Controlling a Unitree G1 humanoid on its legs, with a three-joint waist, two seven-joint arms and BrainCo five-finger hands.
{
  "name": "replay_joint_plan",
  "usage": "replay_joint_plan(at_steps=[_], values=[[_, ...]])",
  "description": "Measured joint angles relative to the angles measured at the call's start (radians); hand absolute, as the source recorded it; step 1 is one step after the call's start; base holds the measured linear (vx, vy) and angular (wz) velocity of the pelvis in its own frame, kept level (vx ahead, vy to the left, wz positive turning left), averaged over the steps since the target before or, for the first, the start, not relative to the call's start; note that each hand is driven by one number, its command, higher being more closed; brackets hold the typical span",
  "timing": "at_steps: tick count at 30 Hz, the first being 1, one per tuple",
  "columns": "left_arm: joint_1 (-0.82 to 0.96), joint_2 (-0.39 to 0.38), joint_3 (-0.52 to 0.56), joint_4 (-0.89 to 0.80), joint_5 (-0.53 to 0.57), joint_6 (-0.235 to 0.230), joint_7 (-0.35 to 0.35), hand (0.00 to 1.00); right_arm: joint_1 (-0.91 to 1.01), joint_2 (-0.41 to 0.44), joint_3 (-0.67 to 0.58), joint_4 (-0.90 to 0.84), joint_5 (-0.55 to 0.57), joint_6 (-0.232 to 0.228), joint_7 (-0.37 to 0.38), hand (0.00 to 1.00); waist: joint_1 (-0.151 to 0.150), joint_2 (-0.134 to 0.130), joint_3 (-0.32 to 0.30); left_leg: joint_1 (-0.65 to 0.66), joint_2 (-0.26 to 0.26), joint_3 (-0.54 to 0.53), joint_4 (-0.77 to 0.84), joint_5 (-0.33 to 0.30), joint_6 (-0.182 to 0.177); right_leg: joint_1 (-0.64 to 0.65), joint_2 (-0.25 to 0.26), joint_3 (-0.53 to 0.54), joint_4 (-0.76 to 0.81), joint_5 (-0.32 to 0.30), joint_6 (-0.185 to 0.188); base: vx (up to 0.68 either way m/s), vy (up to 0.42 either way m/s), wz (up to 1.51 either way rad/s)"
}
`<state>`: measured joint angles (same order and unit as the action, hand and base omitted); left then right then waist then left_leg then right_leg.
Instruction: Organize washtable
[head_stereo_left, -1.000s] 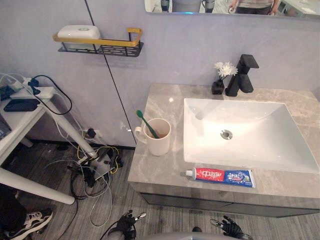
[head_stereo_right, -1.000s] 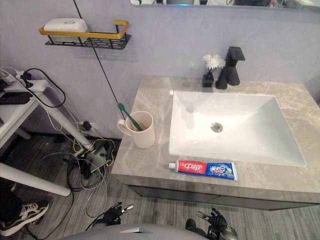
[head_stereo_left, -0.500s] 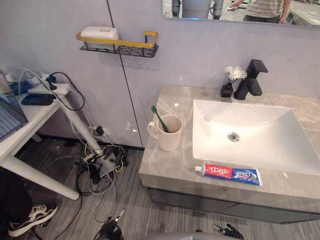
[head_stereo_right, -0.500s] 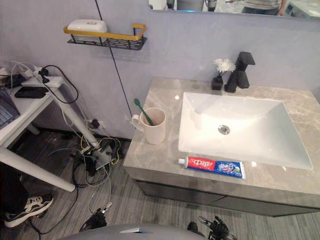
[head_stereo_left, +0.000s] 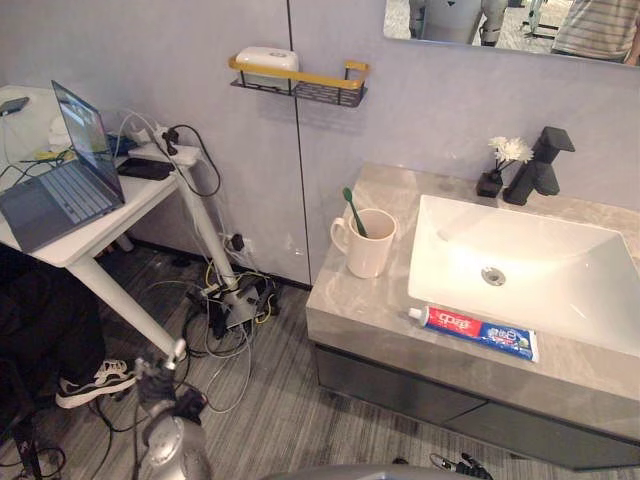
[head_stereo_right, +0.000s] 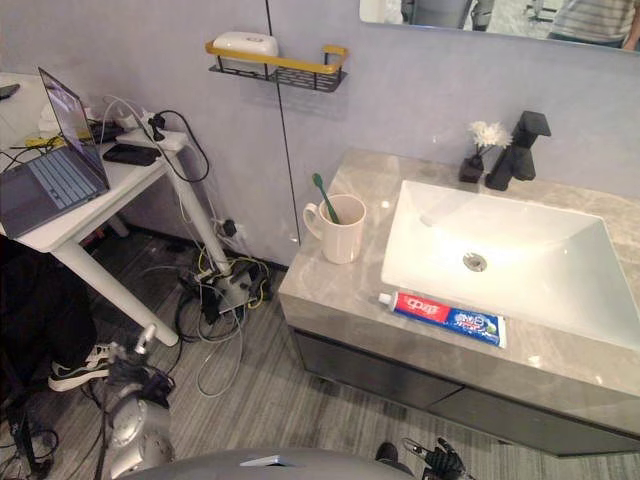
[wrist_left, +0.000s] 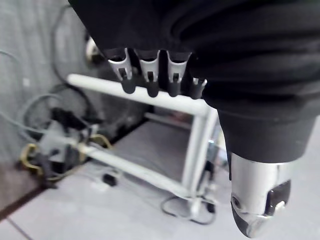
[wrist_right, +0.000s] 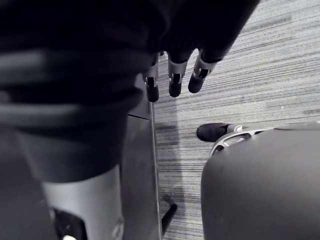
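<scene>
Washtable (head_stereo_left: 352, 312) in the right half of the eye views, grey marbled top with a white sink (head_stereo_left: 560, 262) set in it. Cream cup (head_stereo_left: 368, 246) upright on the top just left of the sink, green toothbrush (head_stereo_left: 352, 208) standing in it, head up and leaning to the upper left. Toothpaste tube (head_stereo_left: 476, 331) flat along the front edge below the sink, cap to the left, apart from the cup. Black faucet (head_stereo_left: 541, 165) at the back edge, small dark vase of white flowers (head_stereo_left: 503, 163) just left of it. Wall shelf (head_stereo_left: 300, 86) at upper centre with a white soap box (head_stereo_left: 267, 58) at its left end. Open laptop (head_stereo_left: 62, 172) on a white desk (head_stereo_left: 105, 222) at the left.

Left hand (wrist_left: 148, 70) low at the lower left, over the floor cables, fingers relaxed and straight, holding nothing. Right hand (wrist_right: 173, 71) at the bottom edge right of centre, over the floor, fingers likewise loose and empty
</scene>
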<state>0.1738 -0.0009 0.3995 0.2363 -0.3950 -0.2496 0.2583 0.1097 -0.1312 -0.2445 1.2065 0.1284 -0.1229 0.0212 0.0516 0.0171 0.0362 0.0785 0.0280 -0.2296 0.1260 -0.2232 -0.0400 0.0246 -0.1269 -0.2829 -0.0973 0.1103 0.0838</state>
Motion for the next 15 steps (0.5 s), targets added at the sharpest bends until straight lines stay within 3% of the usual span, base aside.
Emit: replay_joint_plan(at_steps=[5,7,9,12,15], values=[[-0.015,-0.037,-0.018,-0.367,0.197,-0.003,0.102,0.00,0.023,-0.005,0.039,-0.031,0.000,-0.002,0.001,0.00,0.011,0.002,-0.006,-0.007,0.022,0.001,-0.002,0.012,-0.010,-0.010,0.021,0.002,0.006,-0.001,-0.006,0.00,-0.059,-0.03],[-0.025,-0.035,-0.075,-0.567,0.341,-0.003,0.156,0.00,0.035,-0.011,0.045,-0.031,0.000,-0.003,0.002,0.00,0.014,0.010,-0.020,-0.008,0.025,0.002,0.004,0.016,-0.017,-0.014,0.024,0.004,0.007,0.002,-0.009,0.05,-0.021,-0.02],[-0.041,-0.026,-0.105,-0.654,0.413,-0.004,0.174,0.00,0.039,-0.012,0.044,-0.031,0.000,-0.003,0.003,0.00,0.015,0.010,-0.024,-0.007,0.024,0.004,0.007,0.017,-0.018,-0.013,0.024,0.007,0.007,0.002,-0.009,0.03,-0.002,-0.05],[-0.127,0.047,-0.217,-0.798,0.584,-0.007,0.191,0.00,0.040,-0.013,0.044,-0.028,-0.001,-0.004,0.013,0.00,0.017,0.010,-0.028,-0.002,0.020,0.010,0.017,0.017,-0.018,-0.011,0.023,0.020,0.007,0.002,-0.009,0.00,0.007,-0.10],[-0.213,0.103,-0.335,-0.847,0.688,-0.020,0.174,0.00,0.040,-0.016,0.044,-0.026,-0.001,-0.004,0.025,0.00,0.014,0.013,-0.031,0.005,0.015,0.026,0.019,0.017,-0.018,-0.011,0.019,0.035,0.006,0.007,-0.008,-0.03,0.022,-0.14]])
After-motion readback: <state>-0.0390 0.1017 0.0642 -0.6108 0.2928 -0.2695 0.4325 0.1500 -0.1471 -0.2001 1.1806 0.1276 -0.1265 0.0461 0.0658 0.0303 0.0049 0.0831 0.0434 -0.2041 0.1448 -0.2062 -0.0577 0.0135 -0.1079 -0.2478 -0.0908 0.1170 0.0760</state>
